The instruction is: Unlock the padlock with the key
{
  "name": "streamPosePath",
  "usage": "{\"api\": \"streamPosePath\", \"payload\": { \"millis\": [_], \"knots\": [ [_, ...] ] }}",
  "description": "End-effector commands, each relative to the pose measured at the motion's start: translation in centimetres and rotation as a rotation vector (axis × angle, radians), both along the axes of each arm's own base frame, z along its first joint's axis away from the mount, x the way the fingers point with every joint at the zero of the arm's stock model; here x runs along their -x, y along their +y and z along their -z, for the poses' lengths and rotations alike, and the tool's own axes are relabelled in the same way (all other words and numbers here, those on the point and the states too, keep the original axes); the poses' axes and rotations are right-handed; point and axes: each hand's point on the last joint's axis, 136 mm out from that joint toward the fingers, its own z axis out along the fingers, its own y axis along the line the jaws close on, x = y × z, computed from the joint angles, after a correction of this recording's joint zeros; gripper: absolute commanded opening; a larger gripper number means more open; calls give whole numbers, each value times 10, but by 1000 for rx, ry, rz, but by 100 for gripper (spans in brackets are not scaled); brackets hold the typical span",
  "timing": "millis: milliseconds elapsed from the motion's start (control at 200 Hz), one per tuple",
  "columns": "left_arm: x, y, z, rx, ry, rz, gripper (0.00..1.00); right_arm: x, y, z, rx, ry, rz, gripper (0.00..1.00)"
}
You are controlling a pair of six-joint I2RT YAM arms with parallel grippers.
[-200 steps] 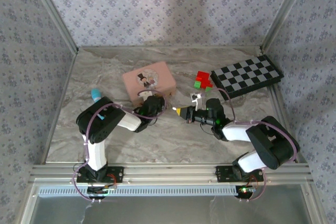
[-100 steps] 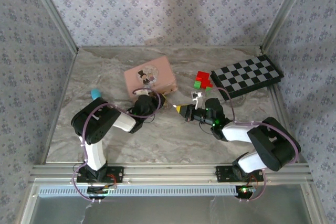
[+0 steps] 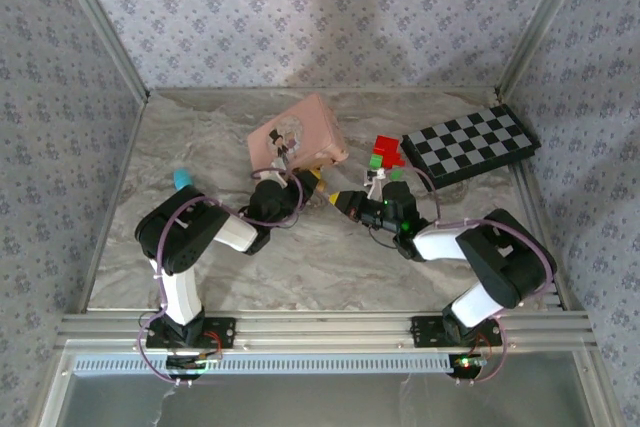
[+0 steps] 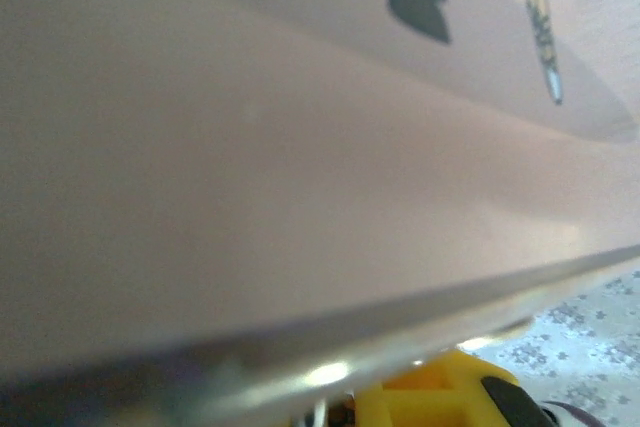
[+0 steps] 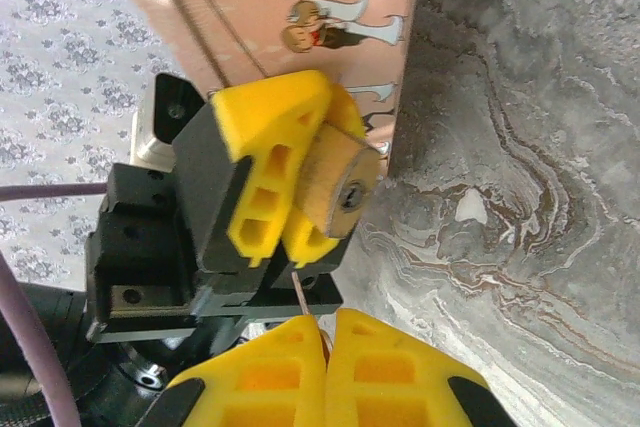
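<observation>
The small brass padlock point(image 5: 338, 179) is clamped between the yellow fingers of my left gripper point(image 5: 300, 197), its keyhole end facing my right gripper point(image 5: 328, 322). That gripper is shut on the key point(image 5: 302, 295), whose thin blade sticks out toward the padlock and stops a little short of it. From above, the left gripper point(image 3: 303, 185) and the right gripper point(image 3: 338, 201) meet tip to tip at mid-table. The shackle is hidden.
A pink illustrated box point(image 3: 298, 135) lies tilted right behind the left gripper, and its face point(image 4: 300, 147) sits close to the left wrist camera. Red and green blocks point(image 3: 385, 152), a checkerboard point(image 3: 470, 144) and a blue object point(image 3: 182, 179) lie around.
The right gripper has stayed close to the left gripper's tip. The left wrist shifted slightly, and the pink box has been pushed back and to the right, now tilted.
</observation>
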Motion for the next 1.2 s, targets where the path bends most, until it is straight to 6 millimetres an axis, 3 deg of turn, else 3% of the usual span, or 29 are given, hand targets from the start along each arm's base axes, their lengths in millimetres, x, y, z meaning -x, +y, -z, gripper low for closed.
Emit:
{"api": "streamPosePath", "payload": {
  "millis": [0, 275, 430, 635, 914, 1194],
  "knots": [
    [5, -3, -23, 126, 9, 51, 0, -9, -3, -7, -82, 8, 6, 0],
    [5, -1, -21, 117, 29, 79, 0, -20, -1, -8, -229, -12, -46, 0],
    [5, 1, -22, 91, 26, 77, 0, -19, 11, -13, -229, -35, -81, 0],
    [4, 3, -20, 69, 27, 70, 0, -22, 6, -11, -221, -24, -61, 0],
    [4, 0, -21, 72, 28, 77, 0, -24, 16, -8, -239, -8, -85, 0],
    [4, -4, -23, 76, 24, 98, 0, -24, 22, -19, -261, -22, -128, 0]
  ]
}}
